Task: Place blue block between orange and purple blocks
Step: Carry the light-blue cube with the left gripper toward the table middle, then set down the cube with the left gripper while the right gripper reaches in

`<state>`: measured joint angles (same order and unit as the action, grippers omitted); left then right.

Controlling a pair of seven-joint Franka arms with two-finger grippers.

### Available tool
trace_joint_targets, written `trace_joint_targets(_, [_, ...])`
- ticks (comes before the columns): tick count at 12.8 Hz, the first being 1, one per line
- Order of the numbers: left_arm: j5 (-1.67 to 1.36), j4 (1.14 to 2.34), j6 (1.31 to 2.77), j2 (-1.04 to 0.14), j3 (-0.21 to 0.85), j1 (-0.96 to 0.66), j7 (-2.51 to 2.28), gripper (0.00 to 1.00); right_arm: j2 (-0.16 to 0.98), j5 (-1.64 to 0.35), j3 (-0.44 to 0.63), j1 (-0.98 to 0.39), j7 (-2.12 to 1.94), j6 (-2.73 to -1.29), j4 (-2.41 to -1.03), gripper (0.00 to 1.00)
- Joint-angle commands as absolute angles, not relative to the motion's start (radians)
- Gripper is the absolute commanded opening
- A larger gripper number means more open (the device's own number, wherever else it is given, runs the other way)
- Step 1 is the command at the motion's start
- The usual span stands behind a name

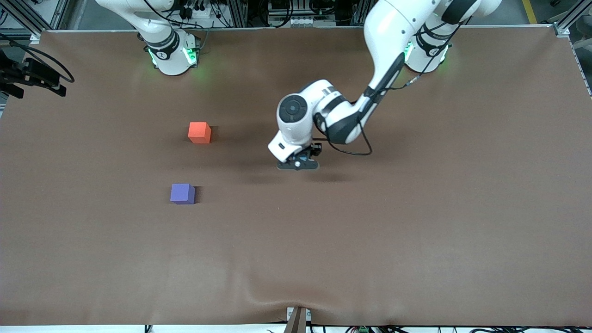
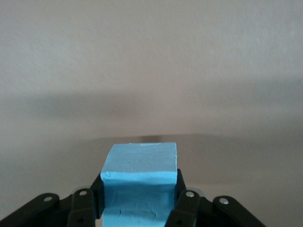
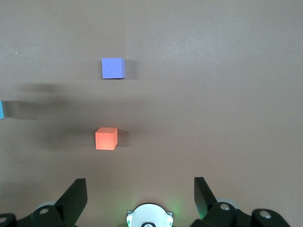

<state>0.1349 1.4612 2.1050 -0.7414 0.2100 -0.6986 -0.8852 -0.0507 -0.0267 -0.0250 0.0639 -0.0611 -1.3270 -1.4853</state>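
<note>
With the left claw (image 2: 139,208) pinching the blue block (image 2: 139,182) and the right claw (image 3: 140,198) waiting spread, a crooked release could nudge the orange block (image 1: 200,132) or purple block (image 1: 182,193).

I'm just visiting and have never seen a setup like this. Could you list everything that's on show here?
Blue block: one, light sky-blue, clamped in the left gripper above bare table.
Orange block: one, orange-red, on the table toward the right arm's end.
Purple block: one, violet, nearer the front camera than the orange block, with a gap between them.
Table: one, brown.
Left gripper: one, mid-table, carrying the blue block.
Right gripper: one, open, waiting high over the table.
</note>
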Motion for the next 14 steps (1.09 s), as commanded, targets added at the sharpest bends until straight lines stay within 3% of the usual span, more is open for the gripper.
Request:
trace_joint_targets(1, [0.124,1.414,2.108,-0.798,0.190,-0.712,-0.894,0.01,-0.046,-0.045,-0.038,0.086,-0.052,-1.319,-1.480,1.00])
trace_joint_targets(3, [0.130,1.414,2.096,-0.775,0.192,-0.713,-0.893,0.78,-0.040,-0.046,-0.038,0.086,-0.054,-1.319,-1.480,1.00])
trace_joint_targets(4, [0.130,1.417,2.082,-0.735,0.196,-0.718,-0.897,1.00,-0.029,-0.046,-0.038,0.084,-0.057,-1.319,-1.477,1.00])
trace_joint_targets(7, [0.120,1.417,1.950,-0.591,0.192,-0.690,-0.907,1.00,-0.002,-0.043,-0.038,0.081,-0.066,-1.319,-1.474,1.00])
trace_joint_targets(11, [0.097,1.416,1.884,-0.422,0.193,-0.566,-0.900,1.00,0.046,-0.034,-0.041,0.077,-0.063,-1.321,-1.473,1.00])
trace_joint_targets(14, [0.097,1.417,1.833,-0.359,0.193,-0.432,-0.849,1.00,0.112,-0.037,-0.044,0.054,-0.055,-1.318,-1.476,1.00])
